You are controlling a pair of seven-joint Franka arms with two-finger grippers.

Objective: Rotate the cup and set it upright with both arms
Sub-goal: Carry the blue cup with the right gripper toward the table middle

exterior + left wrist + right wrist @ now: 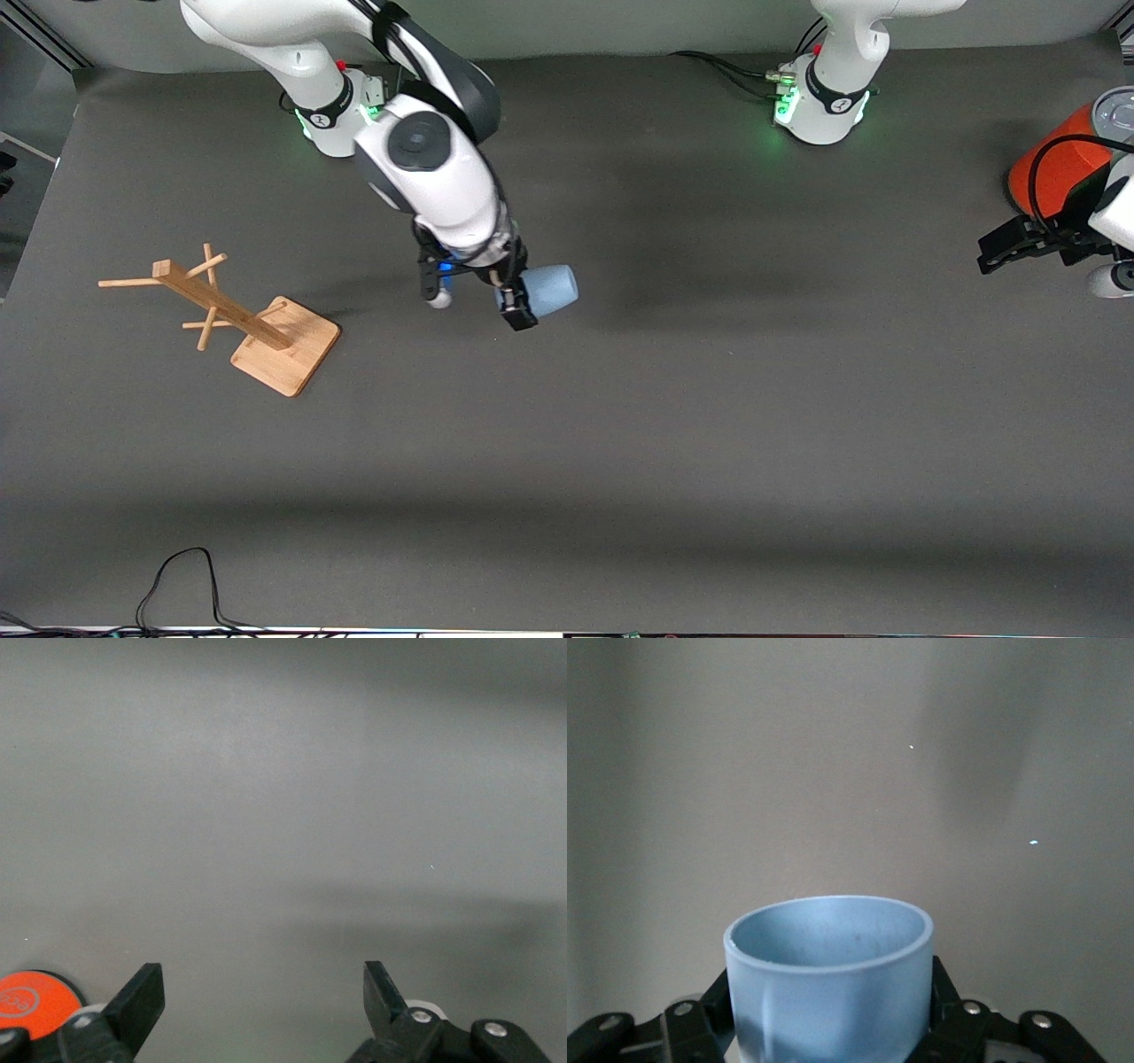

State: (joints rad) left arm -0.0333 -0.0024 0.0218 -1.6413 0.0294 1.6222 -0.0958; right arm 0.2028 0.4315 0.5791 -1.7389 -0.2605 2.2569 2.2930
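My right gripper (516,298) is shut on the light-blue cup (551,289) and holds it on its side over the middle of the table, one end pointing toward the left arm's end. In the right wrist view the cup (829,979) fills the gap between the black fingers (946,992), its open mouth visible to the camera. My left gripper (1019,248) is open and empty at the left arm's end of the table, beside the red-orange can (1059,168). In the left wrist view the left gripper (261,992) has only bare table between its fingers.
A wooden mug tree (239,315) on a square base stands toward the right arm's end. The can's orange edge shows in the left wrist view (31,1001). A black cable (177,580) loops at the table edge nearest the front camera.
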